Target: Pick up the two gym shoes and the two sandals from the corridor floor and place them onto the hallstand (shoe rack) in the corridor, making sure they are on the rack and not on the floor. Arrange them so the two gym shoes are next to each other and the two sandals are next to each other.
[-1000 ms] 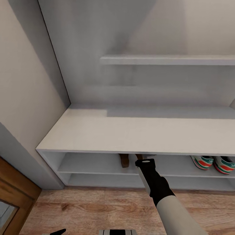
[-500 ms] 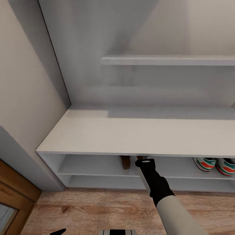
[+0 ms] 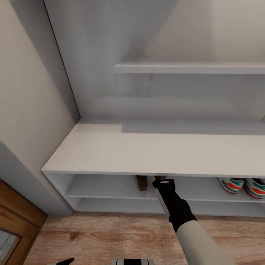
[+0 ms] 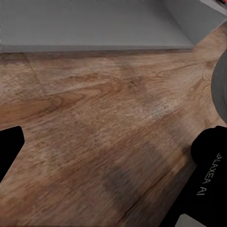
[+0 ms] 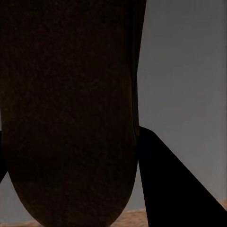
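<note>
The pale grey hallstand (image 3: 147, 151) stands ahead of me, with its flat top and an open shelf bay below. Two gym shoes (image 3: 230, 184) (image 3: 254, 187) sit side by side on the shelf at the right. One dark brown sandal (image 3: 141, 183) stands on the same shelf near the middle. My right arm (image 3: 173, 202) reaches into that bay just right of it. Between the right gripper's (image 5: 71, 151) black fingers (image 5: 161, 179) is a second sandal (image 5: 71, 94), seen sole-on. My left gripper (image 4: 109, 156) hangs open over the wood floor (image 4: 94, 118).
A beige wall (image 3: 25, 92) closes the left side, with a wooden door frame (image 3: 14, 217) at the lower left. A floating shelf (image 3: 184, 68) juts from the back panel above the top. A lower shelf (image 3: 110, 202) runs just above the floor.
The picture has slid slightly, so the camera moved a little. The right arm and the shoes on the shelf stay where they were.
</note>
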